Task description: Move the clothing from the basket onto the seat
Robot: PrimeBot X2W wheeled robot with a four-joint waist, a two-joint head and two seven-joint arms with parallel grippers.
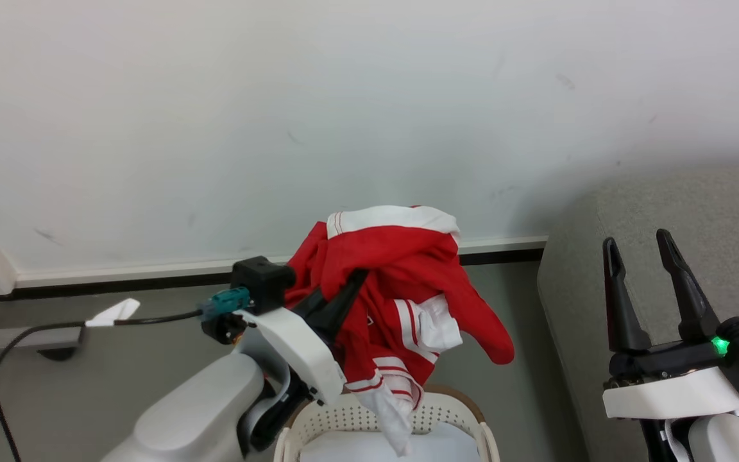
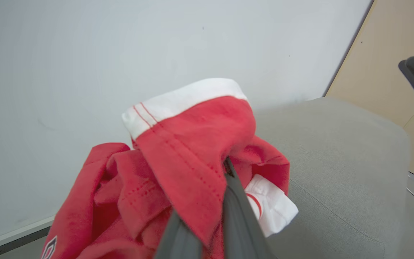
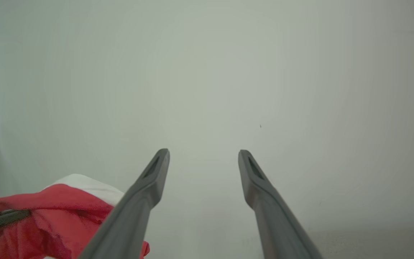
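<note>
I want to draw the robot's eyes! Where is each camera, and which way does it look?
Head view: on the head, looking forward and down at the basket, wall and seat; the left claw clamps the clothing, the right claw stands open.
Left wrist view: on the left wrist, looking along its fingers past the clothing to the seat.
Right wrist view: on the right wrist, facing the wall between its spread fingers.
Shared: all three see the clothing.

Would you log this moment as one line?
left gripper: shut on bright red fabric garment, above oval cream plastic basket | right gripper: open | light grey fabric sofa: awaiting garment
</note>
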